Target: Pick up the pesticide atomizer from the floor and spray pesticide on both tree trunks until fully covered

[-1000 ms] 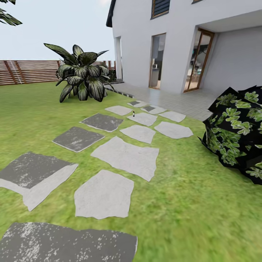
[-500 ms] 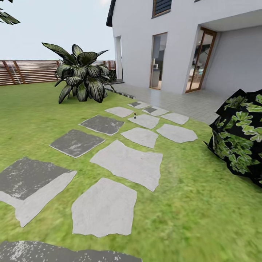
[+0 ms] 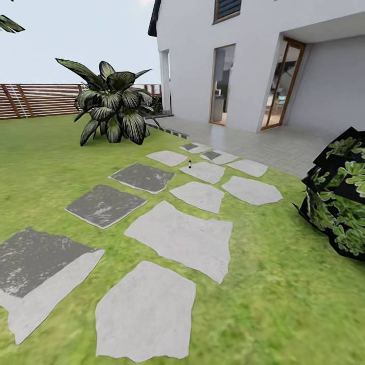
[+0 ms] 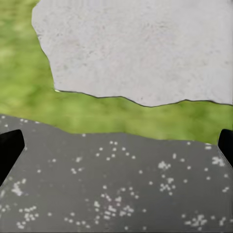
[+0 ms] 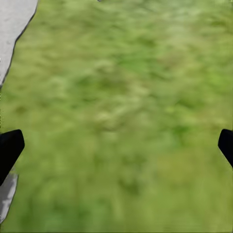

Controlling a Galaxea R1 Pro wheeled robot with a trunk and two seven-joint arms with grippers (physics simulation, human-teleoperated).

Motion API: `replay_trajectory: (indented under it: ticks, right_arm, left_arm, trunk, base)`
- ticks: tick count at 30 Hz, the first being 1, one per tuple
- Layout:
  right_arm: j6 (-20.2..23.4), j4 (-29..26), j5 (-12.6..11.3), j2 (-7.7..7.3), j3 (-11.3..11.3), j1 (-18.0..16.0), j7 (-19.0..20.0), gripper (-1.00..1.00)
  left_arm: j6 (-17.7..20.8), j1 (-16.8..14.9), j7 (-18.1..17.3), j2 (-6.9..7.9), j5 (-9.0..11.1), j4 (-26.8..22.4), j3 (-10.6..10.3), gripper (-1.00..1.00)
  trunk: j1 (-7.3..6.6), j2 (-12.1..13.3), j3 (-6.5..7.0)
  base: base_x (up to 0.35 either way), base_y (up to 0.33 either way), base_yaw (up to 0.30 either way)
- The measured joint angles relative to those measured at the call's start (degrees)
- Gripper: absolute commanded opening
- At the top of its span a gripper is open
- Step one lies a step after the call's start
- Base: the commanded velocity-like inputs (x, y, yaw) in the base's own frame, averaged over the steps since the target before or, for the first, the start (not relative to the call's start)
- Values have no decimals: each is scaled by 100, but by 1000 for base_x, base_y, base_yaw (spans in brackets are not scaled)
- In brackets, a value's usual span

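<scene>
Ahead, small atomizer (image 3: 189, 163) upright on paving stone (image 3: 204, 171), grass (image 3: 284, 284) around.

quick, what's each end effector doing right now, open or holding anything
Left end effector: open, holding nothing, over a dark stepping stone.
Right end effector: open, holding nothing, over grass.

Many stepping stones (image 3: 180, 238) are lying in the lawn (image 3: 284, 304), some dark grey and some pale; one small bottle (image 3: 189, 163) is standing among them; two bushes are showing, one broad-leaved (image 3: 111, 104), one dark and blocky (image 3: 339, 197); one house (image 3: 253, 61) is standing behind.
</scene>
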Motion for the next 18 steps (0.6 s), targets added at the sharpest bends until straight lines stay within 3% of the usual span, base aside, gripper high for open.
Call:
replay_trajectory:
  ticks: [18]
  right_arm:
    - [3,0,0,0,0,0,0,100]
  left_arm:
    - [0,0,0,0,0,0,0,100]
  trunk:
    - [0,0,0]
  base:
    - [340,79,0]
